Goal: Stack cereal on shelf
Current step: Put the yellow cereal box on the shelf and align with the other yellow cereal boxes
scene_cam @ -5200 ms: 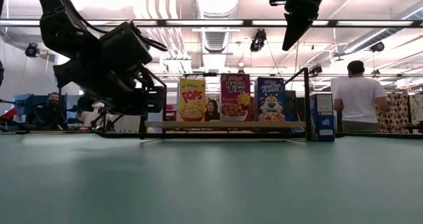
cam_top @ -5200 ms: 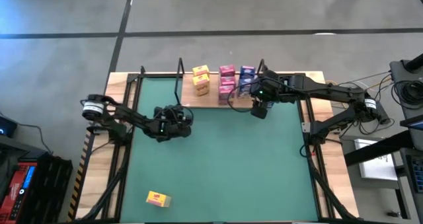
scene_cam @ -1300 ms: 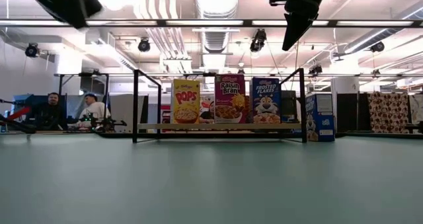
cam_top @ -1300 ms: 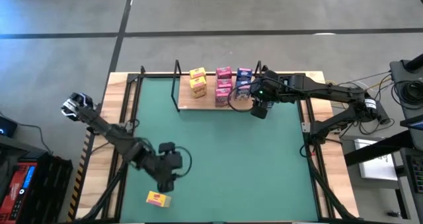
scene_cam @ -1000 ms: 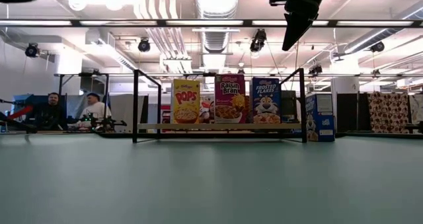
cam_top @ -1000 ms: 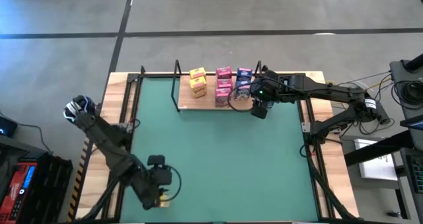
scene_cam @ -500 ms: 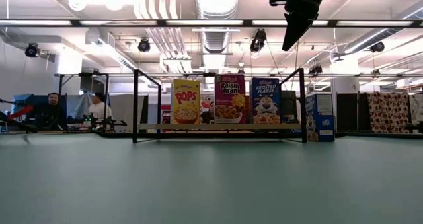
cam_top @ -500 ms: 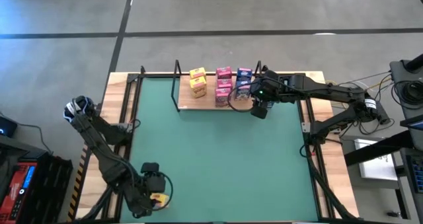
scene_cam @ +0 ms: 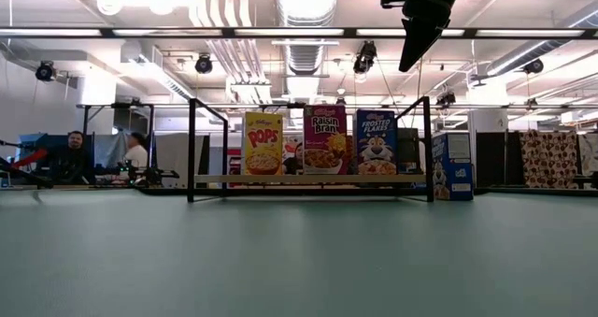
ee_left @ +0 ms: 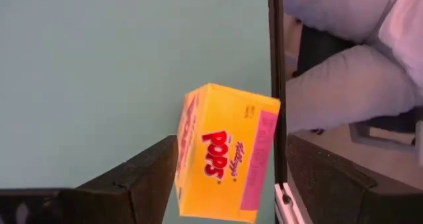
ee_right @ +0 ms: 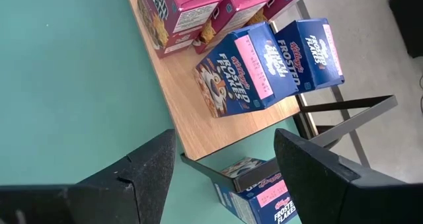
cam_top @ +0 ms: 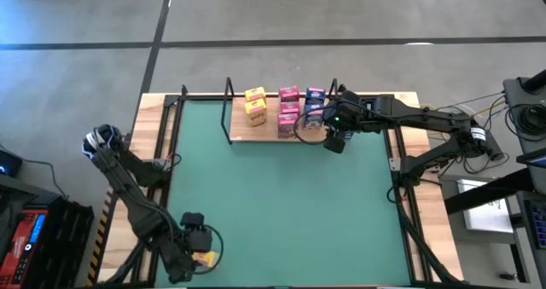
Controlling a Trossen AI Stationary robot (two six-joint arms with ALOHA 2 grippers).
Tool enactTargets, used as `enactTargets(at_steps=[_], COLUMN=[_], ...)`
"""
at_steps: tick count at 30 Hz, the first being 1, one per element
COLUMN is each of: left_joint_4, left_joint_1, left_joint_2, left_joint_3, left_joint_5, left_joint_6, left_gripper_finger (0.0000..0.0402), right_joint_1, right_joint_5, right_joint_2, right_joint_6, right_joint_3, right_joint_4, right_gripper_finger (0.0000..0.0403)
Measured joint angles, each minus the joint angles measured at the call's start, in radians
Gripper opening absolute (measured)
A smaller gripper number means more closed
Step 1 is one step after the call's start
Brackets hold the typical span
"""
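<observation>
A yellow cereal box (cam_top: 205, 257) lies flat on the green table near its front left corner. My left gripper (cam_top: 194, 248) hangs over it, open; in the left wrist view the box (ee_left: 225, 151) lies between the two fingers (ee_left: 135, 181), and I cannot tell whether they touch it. The wooden shelf (cam_top: 256, 132) at the far edge carries yellow (cam_top: 254, 104), pink (cam_top: 290, 110) and blue (cam_top: 314, 106) boxes. My right gripper (cam_top: 334, 141) hovers open at the shelf's right end, above the blue boxes (ee_right: 238, 78), with nothing between its fingers.
One more blue box (ee_right: 259, 192) stands on the table just right of the shelf (scene_cam: 455, 165). A black rail (ee_left: 276, 85) runs along the table edge beside the yellow box. People (scene_cam: 73, 153) sit in the room behind. The middle of the green table (cam_top: 290, 204) is bare.
My left gripper has moved a long way toward the table's near left corner and now stands over the yellow box, which has stayed where it lay. The right arm has kept still.
</observation>
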Motion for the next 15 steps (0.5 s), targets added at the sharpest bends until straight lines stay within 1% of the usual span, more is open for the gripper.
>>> enactTargets(at_steps=[8, 15], left_joint_4=[-0.039, -0.036], left_joint_1=[-0.009, -0.009], left_joint_2=[0.059, 0.112], left_joint_3=[-0.001, -0.001], left_joint_5=[0.002, 0.02], left_joint_6=[0.06, 0.077], left_gripper_finger=[0.0264, 0.0263], right_joint_1=[0.0, 0.0], right_joint_5=[0.0, 0.0], right_joint_2=[0.0, 0.0], right_joint_6=[0.0, -0.001], right_joint_3=[0.0, 0.0], right_joint_4=[0.0, 0.0], right_gripper_finger=[0.0244, 0.0244])
